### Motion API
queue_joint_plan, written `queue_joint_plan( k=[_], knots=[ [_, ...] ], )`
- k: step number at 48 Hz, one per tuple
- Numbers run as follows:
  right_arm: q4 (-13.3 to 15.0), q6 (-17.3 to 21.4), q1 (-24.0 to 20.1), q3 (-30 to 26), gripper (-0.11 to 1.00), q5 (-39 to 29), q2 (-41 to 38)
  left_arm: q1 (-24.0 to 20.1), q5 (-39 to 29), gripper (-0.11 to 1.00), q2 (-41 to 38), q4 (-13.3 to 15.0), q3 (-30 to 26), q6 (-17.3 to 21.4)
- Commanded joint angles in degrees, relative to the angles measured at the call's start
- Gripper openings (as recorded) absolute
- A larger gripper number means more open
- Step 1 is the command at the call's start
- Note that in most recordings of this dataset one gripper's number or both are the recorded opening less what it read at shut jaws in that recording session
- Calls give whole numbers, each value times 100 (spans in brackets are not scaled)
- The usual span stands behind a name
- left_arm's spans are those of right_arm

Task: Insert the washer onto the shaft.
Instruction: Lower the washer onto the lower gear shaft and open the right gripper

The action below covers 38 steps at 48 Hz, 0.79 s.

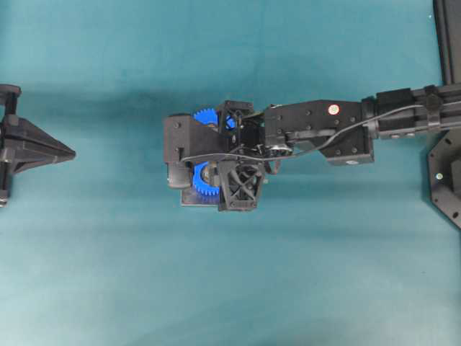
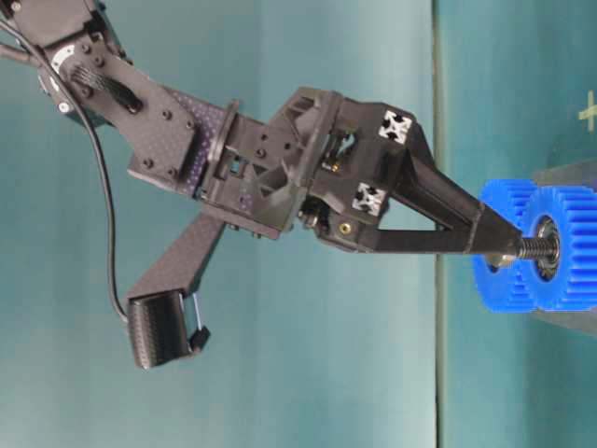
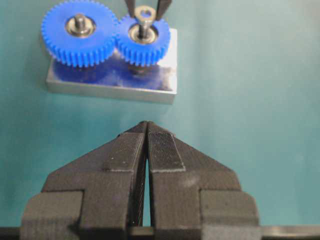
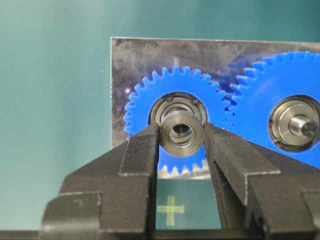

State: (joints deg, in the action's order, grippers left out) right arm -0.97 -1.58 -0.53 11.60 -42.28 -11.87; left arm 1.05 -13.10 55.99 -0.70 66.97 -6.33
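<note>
My right gripper (image 4: 181, 136) is shut on the washer (image 4: 181, 133), a short grey metal ring, pinched on both sides by the fingertips (image 4: 146, 142). The ring hangs straight over the centre of the smaller blue gear (image 4: 142, 107). In the left wrist view the washer (image 3: 144, 12) sits at the top end of the shaft (image 3: 143, 31). The table-level view shows the threaded shaft (image 2: 534, 248) meeting the washer (image 2: 502, 260) at the right gripper (image 2: 496, 248). Whether the shaft's tip is inside the hole I cannot tell. My left gripper (image 3: 147, 126) is shut on nothing, well back from the gears.
Both gears sit meshed on a shiny metal plate (image 4: 131, 62). The larger blue gear (image 4: 260, 97) carries its own plain shaft (image 4: 303, 125). A green cross (image 4: 170, 209) marks the teal table. In the overhead view the left gripper (image 1: 66, 153) rests at the left edge.
</note>
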Motion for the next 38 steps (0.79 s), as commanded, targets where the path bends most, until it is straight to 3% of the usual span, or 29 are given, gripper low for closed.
queue_joint_plan(
  k=[1, 38],
  knots=[
    [9, -62, 0, -132, 32, 18, 105, 0, 26, 1, -18, -9, -141, -9],
    [9, -62, 26, -158, 32, -26, -70, 0, 26, 1, 0, -9, -114, -9]
  ],
)
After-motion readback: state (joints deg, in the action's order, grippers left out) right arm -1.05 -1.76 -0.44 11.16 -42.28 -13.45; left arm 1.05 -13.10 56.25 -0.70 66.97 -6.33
